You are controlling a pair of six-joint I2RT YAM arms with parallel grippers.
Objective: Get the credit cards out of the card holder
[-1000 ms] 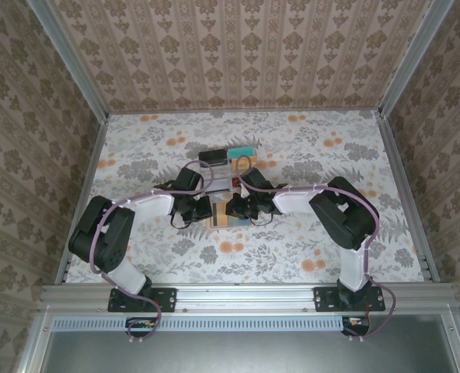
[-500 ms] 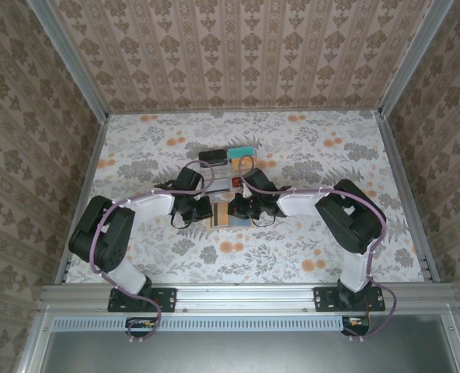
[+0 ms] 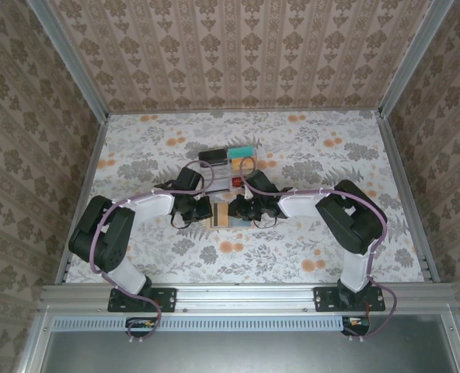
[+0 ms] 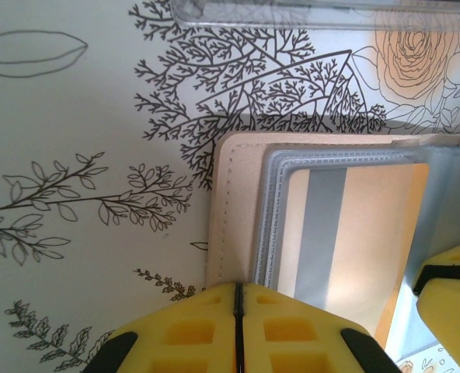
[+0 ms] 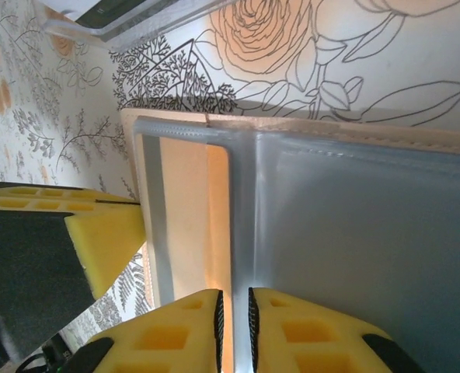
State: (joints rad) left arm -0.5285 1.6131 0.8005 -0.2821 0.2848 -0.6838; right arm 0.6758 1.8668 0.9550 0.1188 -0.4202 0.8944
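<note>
From above, the card holder (image 3: 222,217) lies open at centre frame on the table (image 3: 331,163), between the left pincer (image 3: 201,211) and the right pincer (image 3: 235,210). Just above it a clear tray (image 3: 252,172) holds a black card (image 3: 212,157), a teal card (image 3: 242,151) and a red card (image 3: 236,183). In the left wrist view, the left pincer is clenched at the holder's near edge, and a pale orange card (image 4: 354,225) sits in the windowed pocket. In the right wrist view, that pincer's jaws stand a slit apart, and I cannot tell if they nip anything. The card looks thin, stiff and slick, so I'd take it by an exposed edge and pin the soft holder.
</note>
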